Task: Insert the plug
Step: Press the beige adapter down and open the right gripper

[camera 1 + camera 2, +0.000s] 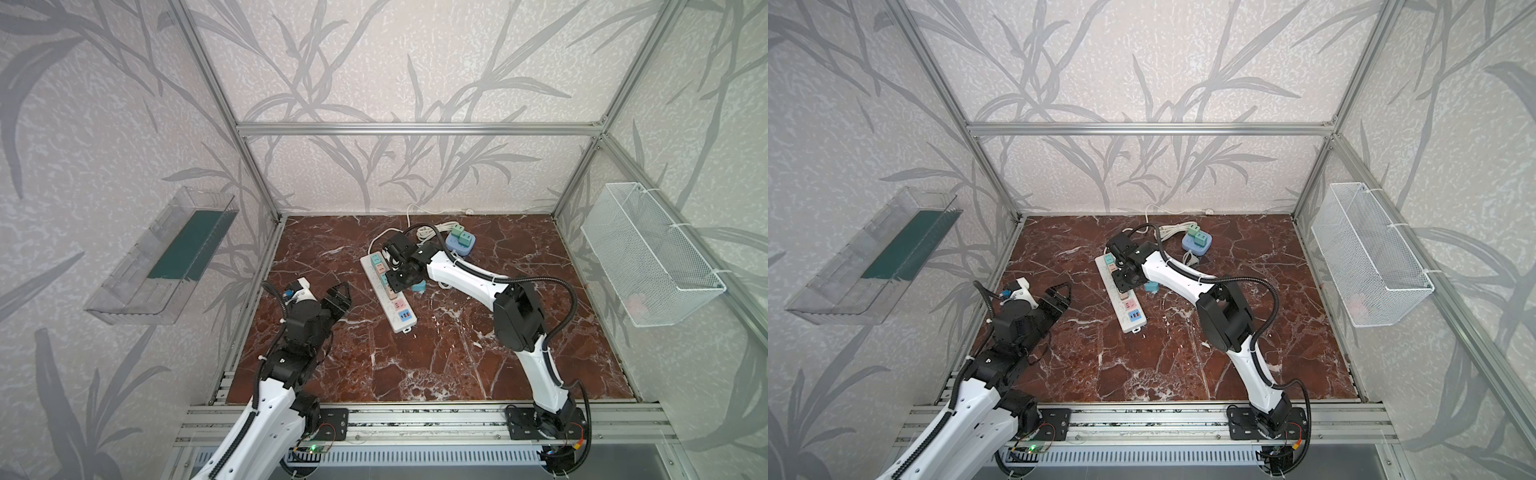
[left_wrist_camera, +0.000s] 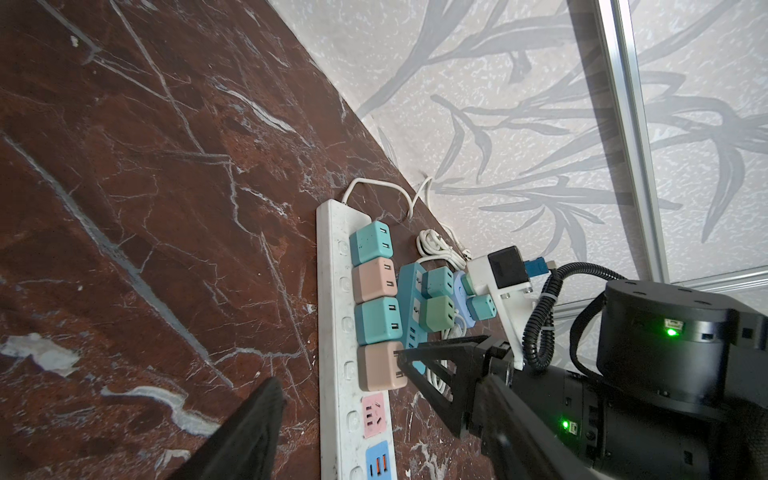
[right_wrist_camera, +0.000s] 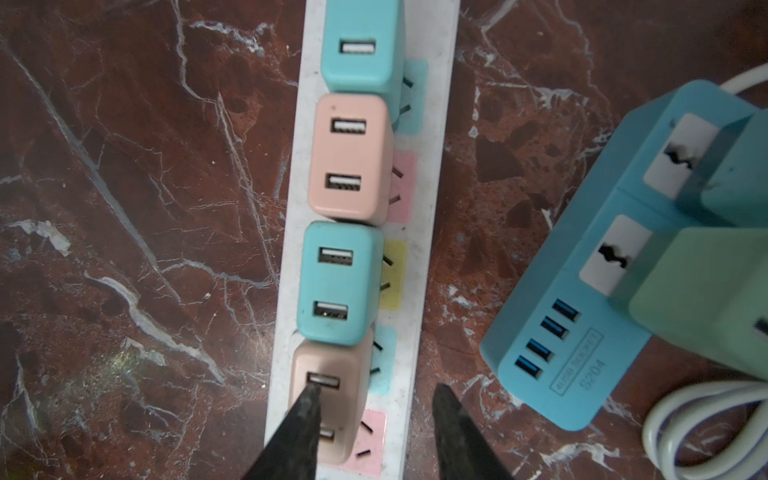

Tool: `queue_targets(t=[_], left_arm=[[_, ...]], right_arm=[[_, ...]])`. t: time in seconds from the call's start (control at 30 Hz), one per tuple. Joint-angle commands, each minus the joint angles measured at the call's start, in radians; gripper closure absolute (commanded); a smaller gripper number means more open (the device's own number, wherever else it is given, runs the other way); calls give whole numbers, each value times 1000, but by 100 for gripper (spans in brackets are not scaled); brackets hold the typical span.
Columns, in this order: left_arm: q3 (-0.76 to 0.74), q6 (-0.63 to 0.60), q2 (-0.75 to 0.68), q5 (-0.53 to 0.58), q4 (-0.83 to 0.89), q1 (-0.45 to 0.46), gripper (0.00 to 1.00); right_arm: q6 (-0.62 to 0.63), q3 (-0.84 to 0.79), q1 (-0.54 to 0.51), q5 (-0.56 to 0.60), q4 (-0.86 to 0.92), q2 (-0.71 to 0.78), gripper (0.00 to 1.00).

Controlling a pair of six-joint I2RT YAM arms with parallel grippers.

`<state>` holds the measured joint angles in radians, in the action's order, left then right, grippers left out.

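A: Nearest the lens is the left arm [image 1: 266,411], low at the front rail. What lies under it?

B: The marble table [image 1: 457,365], the biggest thing here. The left gripper [image 1: 345,296] hangs over it with its fingers spread and nothing between them, well apart from the power strip [image 2: 332,299].

A: And the right arm [image 1: 461,278]?

B: It reaches across the table to the middle of the strip. In the right wrist view the right gripper [image 3: 377,388] points down at the strip with its jaws parted, and it pinches nothing.

A: How does the strip lie?

B: Flat on the table, slanting from back to front in both top views. Near it, on the right arm's side, lies a blue socket block [image 3: 561,332] with a green plug [image 3: 706,299] in it.

A: The plug for the task?

B: The pink plug [image 3: 349,399] stands on the strip, fourth in a row. It touches a teal plug [image 3: 338,282], and beyond that come a second pink plug [image 3: 351,158] and a second teal plug [image 3: 361,45]. One fingertip [image 3: 307,407] lies across the pink plug's face, over a USB port. The other finger [image 3: 453,424] hangs beside the strip's opposite edge, apart from the plug.

A: Fully seated?

B: I cannot tell, because its base is hidden.
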<state>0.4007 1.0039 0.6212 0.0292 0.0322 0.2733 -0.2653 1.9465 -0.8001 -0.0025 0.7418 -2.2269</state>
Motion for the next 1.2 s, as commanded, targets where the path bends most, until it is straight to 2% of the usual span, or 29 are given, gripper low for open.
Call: queue_targets(t=[0.0,0.2,0.53,0.63,0.9,1.17], left_arm=[[-11,-2,-8,20,-8,-8,24],[-9,-4,-8,21,-4,-8,24],[14,-17,-12,13,23,-9,24],[38,-38,-14,8,42,-9,24],[87,-83,-14,-3,95,-9,24],[95,-98,-14,3,107,-9,23]], right_arm=[[-3,-37,-1,22,47,-31,56],[10,-13,-4,5,61,-3,56],[25,-50,-5,22,-21,159,54],[33,-57,-3,33,-27,138,54],[3,-76,-1,-35,-35,57,54],[-15,-120,5,-25,-60,36,54]])
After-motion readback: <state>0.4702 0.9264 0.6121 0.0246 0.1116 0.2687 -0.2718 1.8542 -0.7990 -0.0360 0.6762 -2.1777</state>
